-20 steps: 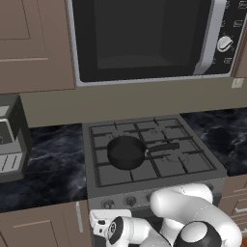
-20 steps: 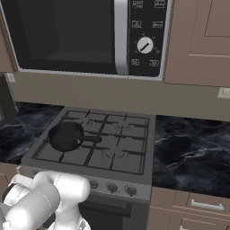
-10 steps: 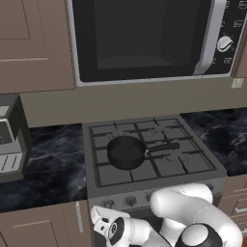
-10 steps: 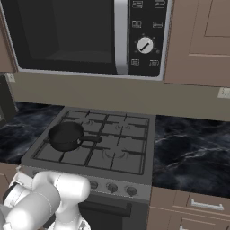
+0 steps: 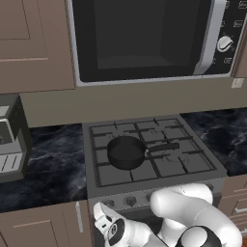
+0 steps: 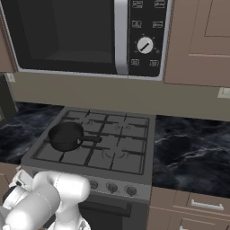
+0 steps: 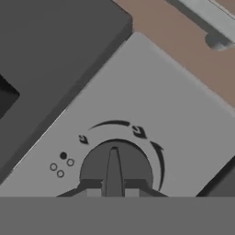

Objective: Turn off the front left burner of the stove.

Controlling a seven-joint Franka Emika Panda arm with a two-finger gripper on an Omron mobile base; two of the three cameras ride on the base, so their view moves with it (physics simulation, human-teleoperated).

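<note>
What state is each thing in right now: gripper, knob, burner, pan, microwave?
gripper: shut, fingertips at the knob's ridge
knob: round, on the stove's front panel, ridge pointing toward the arc marks
front left burner: no flame visible; grate section under the pan
pan: upright on the stove grate, handle pointing right
microwave: door closed, interior dark
</note>
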